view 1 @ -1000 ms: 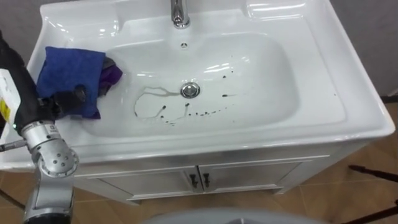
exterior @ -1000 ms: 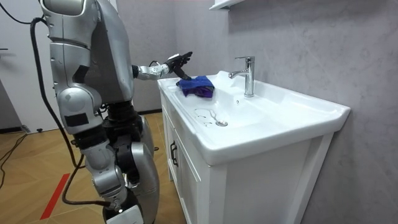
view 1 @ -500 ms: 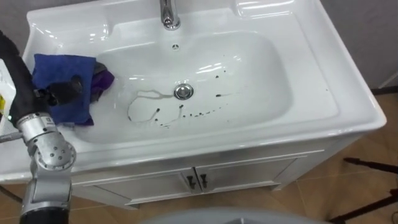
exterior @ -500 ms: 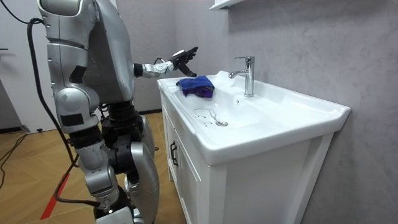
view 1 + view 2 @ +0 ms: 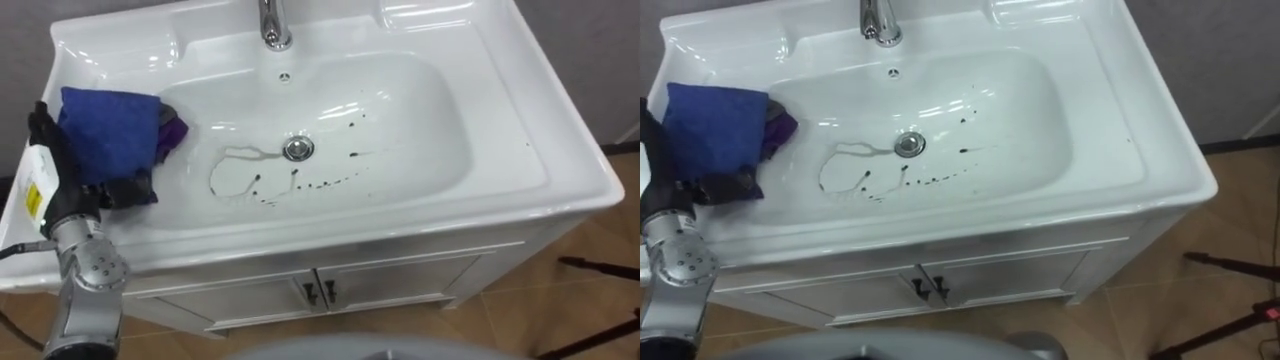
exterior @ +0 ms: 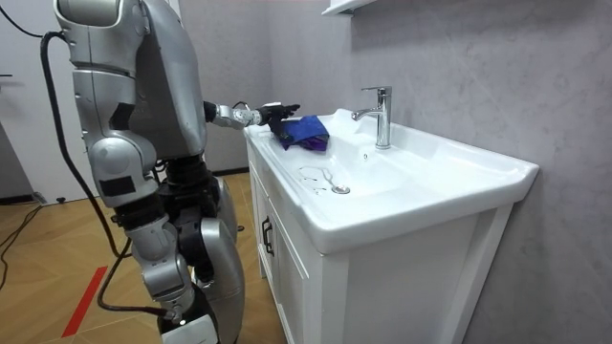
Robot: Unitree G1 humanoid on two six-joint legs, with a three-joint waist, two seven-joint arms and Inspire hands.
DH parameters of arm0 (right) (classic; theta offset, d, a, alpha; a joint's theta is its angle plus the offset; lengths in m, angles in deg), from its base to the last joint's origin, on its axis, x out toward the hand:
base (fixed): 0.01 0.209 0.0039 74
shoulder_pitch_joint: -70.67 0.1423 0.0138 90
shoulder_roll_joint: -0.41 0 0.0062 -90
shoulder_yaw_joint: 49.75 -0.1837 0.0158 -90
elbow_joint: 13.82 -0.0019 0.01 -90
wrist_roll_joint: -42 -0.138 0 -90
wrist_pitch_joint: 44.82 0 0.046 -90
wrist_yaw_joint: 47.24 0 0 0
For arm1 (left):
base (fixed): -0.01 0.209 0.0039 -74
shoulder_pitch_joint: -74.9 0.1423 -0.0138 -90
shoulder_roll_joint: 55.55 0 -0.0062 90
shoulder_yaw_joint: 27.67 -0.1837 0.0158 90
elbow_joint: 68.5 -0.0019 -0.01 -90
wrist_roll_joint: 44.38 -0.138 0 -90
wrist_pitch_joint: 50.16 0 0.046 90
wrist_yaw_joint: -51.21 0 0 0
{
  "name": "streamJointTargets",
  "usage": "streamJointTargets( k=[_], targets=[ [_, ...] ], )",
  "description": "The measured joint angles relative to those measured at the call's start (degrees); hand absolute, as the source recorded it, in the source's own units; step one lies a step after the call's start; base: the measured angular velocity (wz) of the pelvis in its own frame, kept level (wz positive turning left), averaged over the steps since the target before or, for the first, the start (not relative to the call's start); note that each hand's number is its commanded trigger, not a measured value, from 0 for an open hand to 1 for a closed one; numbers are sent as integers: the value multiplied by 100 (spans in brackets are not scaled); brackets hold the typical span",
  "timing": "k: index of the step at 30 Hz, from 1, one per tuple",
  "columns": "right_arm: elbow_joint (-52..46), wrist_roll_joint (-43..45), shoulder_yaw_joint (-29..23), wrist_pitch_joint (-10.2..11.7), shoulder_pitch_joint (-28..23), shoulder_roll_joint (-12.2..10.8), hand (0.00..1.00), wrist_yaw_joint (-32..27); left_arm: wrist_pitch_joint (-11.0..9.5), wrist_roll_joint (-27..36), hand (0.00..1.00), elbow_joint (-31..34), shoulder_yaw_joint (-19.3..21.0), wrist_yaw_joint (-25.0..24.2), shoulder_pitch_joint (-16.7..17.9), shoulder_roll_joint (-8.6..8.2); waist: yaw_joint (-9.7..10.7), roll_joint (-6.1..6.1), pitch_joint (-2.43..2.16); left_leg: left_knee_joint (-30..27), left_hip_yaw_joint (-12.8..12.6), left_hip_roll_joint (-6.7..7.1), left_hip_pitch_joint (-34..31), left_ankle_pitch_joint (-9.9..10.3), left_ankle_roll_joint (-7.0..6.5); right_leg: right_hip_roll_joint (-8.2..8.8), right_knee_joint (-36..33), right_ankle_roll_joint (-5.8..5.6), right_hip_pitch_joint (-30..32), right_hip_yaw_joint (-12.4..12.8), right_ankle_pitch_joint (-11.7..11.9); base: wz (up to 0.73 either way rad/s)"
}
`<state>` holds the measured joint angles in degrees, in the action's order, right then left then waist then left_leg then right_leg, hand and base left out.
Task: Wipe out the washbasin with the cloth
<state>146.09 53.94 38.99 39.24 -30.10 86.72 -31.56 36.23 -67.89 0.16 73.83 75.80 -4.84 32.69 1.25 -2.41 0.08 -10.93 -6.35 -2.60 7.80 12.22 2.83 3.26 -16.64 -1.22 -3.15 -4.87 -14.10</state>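
**Our left hand is at the cloth**

We stand at the white basin (image 5: 400,150). The blue cloth (image 5: 110,135) lies on its left rim, with one edge dipping into the bowl. Our left hand (image 5: 60,175) is right at the cloth's near corner, so it is the hand for this job. Its fingers (image 5: 125,190) are spread apart and rest on the cloth, not closed round it. The dark spots (image 5: 320,182) sit by the drain (image 5: 297,149), off to the right of the cloth. We think we must grip the cloth next and slide it that way.
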Motion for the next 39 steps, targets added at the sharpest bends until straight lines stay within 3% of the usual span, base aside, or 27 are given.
streamJointTargets(
  k=[9,11,12,13,20,23,27,39],
  targets=[
    [-247,10,-3,-146,-204,0,0,17,111,-379,0,-135,-4,-56,26,-127,-3,15,-18,3,-63,-4,48,0,0,0,0,1,-25,24,1,-2],
    [-301,7,-4,-172,-236,0,0,1,172,-449,24,-253,-68,-153,18,-131,7,4,-22,16,-140,-9,92,0,0,0,12,-1,-70,36,-1,-4],
    [-304,5,-4,-178,-234,-1,0,2,192,-467,67,-254,-78,-183,16,-133,7,3,-22,21,-141,-10,92,0,0,-1,12,-1,-64,39,-1,0],
    [-316,-4,-5,-223,-232,0,0,-4,224,-515,100,-253,-86,-245,9,-133,7,-3,-23,36,-141,-15,92,1,0,-13,14,-1,-57,50,-1,0],
    [-357,409,-16,-362,-234,12,0,-13,428,-1230,100,-251,33,-444,-160,-100,5,-62,-62,50,-158,-21,140,0,-1,-46,-15,1,-58,171,0,-3],
    [-415,417,-23,-403,-237,13,0,-76,563,-1384,100,-235,36,-528,-294,26,8,-61,-63,46,-161,-20,161,0,-1,-46,-21,4,-75,181,1,-2],
    [-529,444,-151,-419,-276,14,0,-184,711,-1682,100,-214,100,-564,-357,52,22,-61,-63,46,-230,-21,188,0,-1,-53,-35,5,-87,248,2,-8],
    [-563,487,-391,-548,-284,12,0,-249,866,-1779,100,-225,207,-759,-412,85,105,-49,-64,47,-297,-22,236,0,-1,-55,-33,5,-110,283,2,-1]
  ],
)
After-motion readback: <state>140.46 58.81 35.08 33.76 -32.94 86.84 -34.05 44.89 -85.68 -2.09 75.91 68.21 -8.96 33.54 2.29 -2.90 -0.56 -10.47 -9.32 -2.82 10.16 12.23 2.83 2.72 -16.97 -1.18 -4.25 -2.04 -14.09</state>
